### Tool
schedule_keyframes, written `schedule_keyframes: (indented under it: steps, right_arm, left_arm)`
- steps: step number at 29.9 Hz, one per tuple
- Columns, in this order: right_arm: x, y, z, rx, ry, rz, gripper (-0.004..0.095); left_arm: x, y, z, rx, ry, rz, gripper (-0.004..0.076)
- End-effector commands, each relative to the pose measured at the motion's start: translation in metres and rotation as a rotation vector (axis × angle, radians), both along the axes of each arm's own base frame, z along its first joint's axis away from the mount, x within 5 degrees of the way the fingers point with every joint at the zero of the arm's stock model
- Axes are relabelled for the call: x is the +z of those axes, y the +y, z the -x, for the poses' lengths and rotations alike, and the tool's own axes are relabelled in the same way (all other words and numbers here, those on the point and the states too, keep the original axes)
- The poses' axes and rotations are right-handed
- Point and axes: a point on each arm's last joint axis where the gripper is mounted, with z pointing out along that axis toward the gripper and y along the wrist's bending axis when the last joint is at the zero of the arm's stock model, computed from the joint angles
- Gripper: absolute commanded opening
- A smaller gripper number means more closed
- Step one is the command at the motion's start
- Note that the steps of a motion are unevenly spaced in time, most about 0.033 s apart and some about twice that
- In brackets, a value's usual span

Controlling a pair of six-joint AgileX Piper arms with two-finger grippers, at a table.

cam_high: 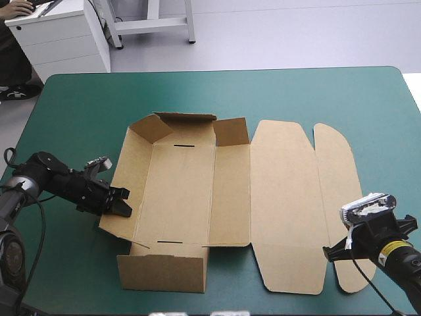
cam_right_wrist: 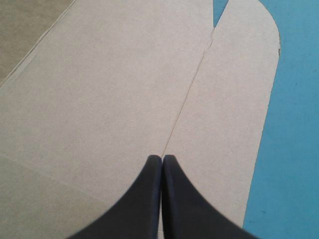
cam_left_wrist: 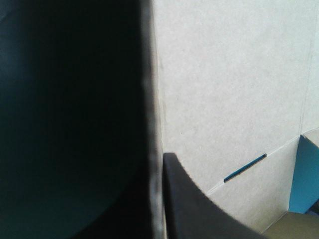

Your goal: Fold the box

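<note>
L gripper (cam_high: 125, 204) pinches left wall of box (cam_high: 177, 191); R gripper (cam_right_wrist: 162, 159) pressed together over flat lid (cam_high: 283, 197), near-right crease

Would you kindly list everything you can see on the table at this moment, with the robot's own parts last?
box: one, brown, at the middle of the table. Its left, near and far walls are raised, and its right half lies flat and ends in a rounded flap.
table cover: one, teal-green, under the box and bare all around it.
left pincer: one, black, at the box's left wall and shut on the wall's edge.
right pincer: one, black, fingers shut in a point over the crease of the rounded flap, towards the table's near right. Whether it touches the board cannot be told.
</note>
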Motion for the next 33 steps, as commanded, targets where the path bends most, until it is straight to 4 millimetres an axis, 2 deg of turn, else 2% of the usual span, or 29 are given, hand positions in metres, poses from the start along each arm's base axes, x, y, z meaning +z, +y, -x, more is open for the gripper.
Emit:
schedule_keyframes:
  steps: [1,5,8,16,22,26,31,33]
  right_arm:
    - [0.012,0.001,-0.002,0.010,-0.078,-0.012,-0.0020]
    - [0.012,0.001,-0.002,0.010,-0.078,-0.012,-0.0020]
    - [0.013,0.001,-0.002,0.010,-0.080,-0.013,-0.0020]
    - [0.012,0.000,-0.002,0.009,-0.075,-0.010,-0.0020]
    - [0.011,0.000,-0.002,0.006,-0.062,-0.005,-0.0020]
    - [0.010,0.000,-0.001,0.004,-0.051,-0.003,-0.0020]
    - [0.008,-0.001,0.000,-0.001,-0.020,0.005,-0.0020]
    - [0.007,-0.001,0.001,-0.003,-0.011,0.008,-0.0020]
  left_arm:
    - [0.022,-0.003,0.006,-0.014,0.039,0.014,-0.0010]
    - [0.034,-0.003,-0.002,-0.018,0.048,-0.134,-0.0010]
    - [0.055,-0.014,-0.014,-0.077,-0.012,-0.303,-0.0010]
    - [0.114,-0.077,-0.031,-0.397,-0.355,-0.732,-0.0010]
    - [0.130,-0.121,-0.033,-0.696,-0.579,-1.092,-0.0010]
    - [0.133,-0.152,-0.031,-0.819,-0.744,-1.176,-0.0010]
    - [0.141,-0.190,-0.024,-0.895,-1.004,-1.155,-0.0010]
    - [0.145,-0.200,-0.022,-0.895,-1.085,-1.164,-0.0010]
